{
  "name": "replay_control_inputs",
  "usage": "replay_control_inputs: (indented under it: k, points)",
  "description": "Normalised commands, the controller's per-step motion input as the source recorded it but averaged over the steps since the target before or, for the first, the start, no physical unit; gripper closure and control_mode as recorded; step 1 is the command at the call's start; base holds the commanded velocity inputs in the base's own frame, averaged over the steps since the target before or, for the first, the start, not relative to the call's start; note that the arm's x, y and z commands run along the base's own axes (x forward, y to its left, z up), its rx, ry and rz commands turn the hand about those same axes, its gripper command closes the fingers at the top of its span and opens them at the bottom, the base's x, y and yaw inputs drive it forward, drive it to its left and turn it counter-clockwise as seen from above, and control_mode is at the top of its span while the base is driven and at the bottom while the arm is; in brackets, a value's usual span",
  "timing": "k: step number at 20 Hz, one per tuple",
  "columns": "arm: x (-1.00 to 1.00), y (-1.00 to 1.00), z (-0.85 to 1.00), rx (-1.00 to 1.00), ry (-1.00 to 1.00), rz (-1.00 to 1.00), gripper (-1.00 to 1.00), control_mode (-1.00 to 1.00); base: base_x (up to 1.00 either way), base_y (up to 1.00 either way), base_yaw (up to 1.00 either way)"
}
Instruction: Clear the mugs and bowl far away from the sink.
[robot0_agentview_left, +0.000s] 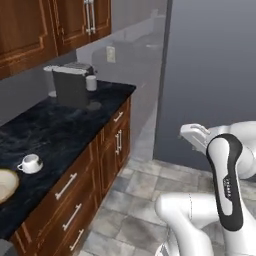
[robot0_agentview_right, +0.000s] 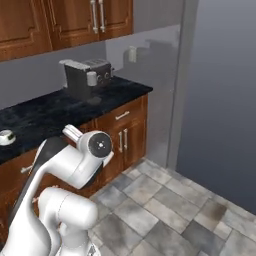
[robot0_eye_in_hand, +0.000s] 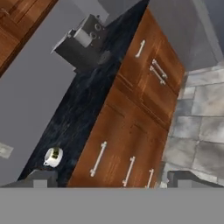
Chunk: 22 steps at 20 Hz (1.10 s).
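A white rounded mug (robot0_agentview_left: 30, 163) with a handle stands on the black counter (robot0_agentview_left: 65, 130), near its front edge. The same mug (robot0_eye_in_hand: 53, 156) shows a dark mark in the hand view, and it sits at the left edge of the right base view (robot0_agentview_right: 6, 136). Just left of it, the cream bowl (robot0_agentview_left: 6, 184) with a tan rim is cut off by the picture's edge. My gripper (robot0_eye_in_hand: 113, 178) is open and empty, held high over the cabinet fronts and well short of the mug. The sink is out of view.
A dark coffee machine (robot0_agentview_left: 72, 85) with a small white cup (robot0_agentview_left: 91, 82) stands at the counter's far end. Wooden drawers and doors (robot0_agentview_left: 117, 142) run below the counter, upper cabinets (robot0_agentview_left: 60, 20) hang above. Tiled floor (robot0_agentview_right: 165, 205) lies open to the right.
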Motion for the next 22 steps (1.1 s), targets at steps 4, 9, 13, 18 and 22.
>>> replay_control_inputs:
  k: [4,9,13,18,22]
  points:
    - [0.0,0.0,0.0,0.0,0.0,0.0,-1.0,1.0,-0.11,0.0,-0.88]
    - [0.0,0.0,0.0,0.0,0.0,0.0,-1.0,1.0,-0.66,0.0,-0.69]
    - [0.0,0.0,0.0,0.0,0.0,0.0,-1.0,1.0,-1.0,-0.08,-0.32]
    - [0.0,0.0,0.0,0.0,0.0,0.0,-1.0,1.0,-1.0,-0.09,-0.22]
    - [0.0,0.0,0.0,0.0,0.0,0.0,-1.0,1.0,-0.87,-0.28,-0.29]
